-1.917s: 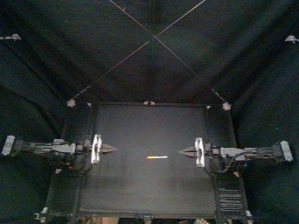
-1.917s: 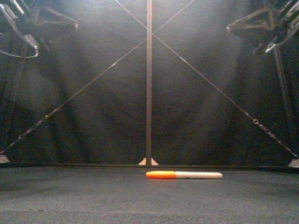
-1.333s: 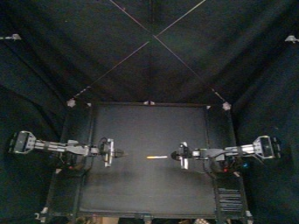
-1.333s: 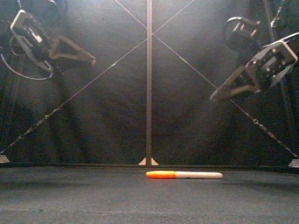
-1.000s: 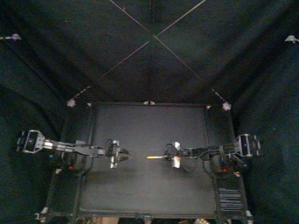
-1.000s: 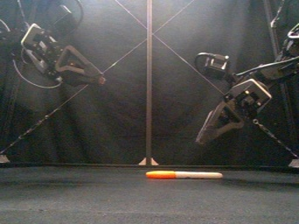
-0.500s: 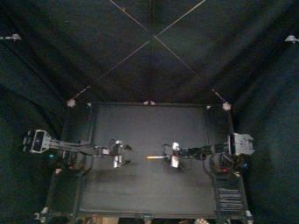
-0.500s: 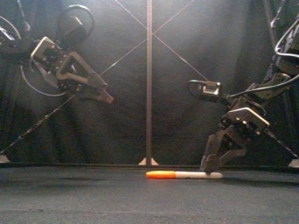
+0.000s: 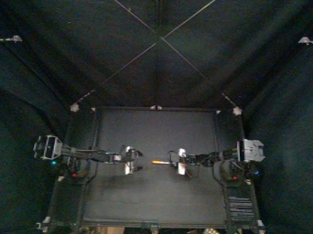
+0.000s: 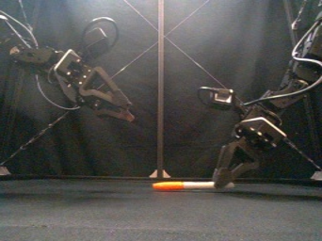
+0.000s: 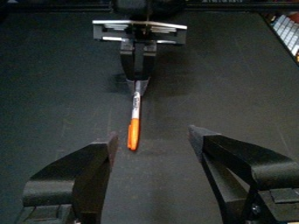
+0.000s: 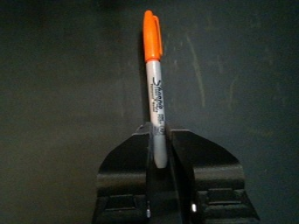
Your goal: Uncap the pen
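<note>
Pen point(image 10: 191, 186) flat on black table point(image 9: 159, 196), about mid-table, lying left-right, well apart from every table edge. Orange cap point(image 10: 168, 186) points toward left arm, pale barrel toward right arm. Right gripper point(image 10: 225, 179) down at table level, jaws pinched onto tail end of barrel; cap end sticks out free. Left gripper point(image 10: 127, 116) raised above table, left of cap, not touching pen, jaws spread wide, cap in line with gap. Bare tabletop in front of and behind pen.

Right claw point(image 10: 224, 180) lowered and clamped on pen point(image 10: 183, 185), left claw point(image 10: 128, 117) dropped closer, spread
</note>
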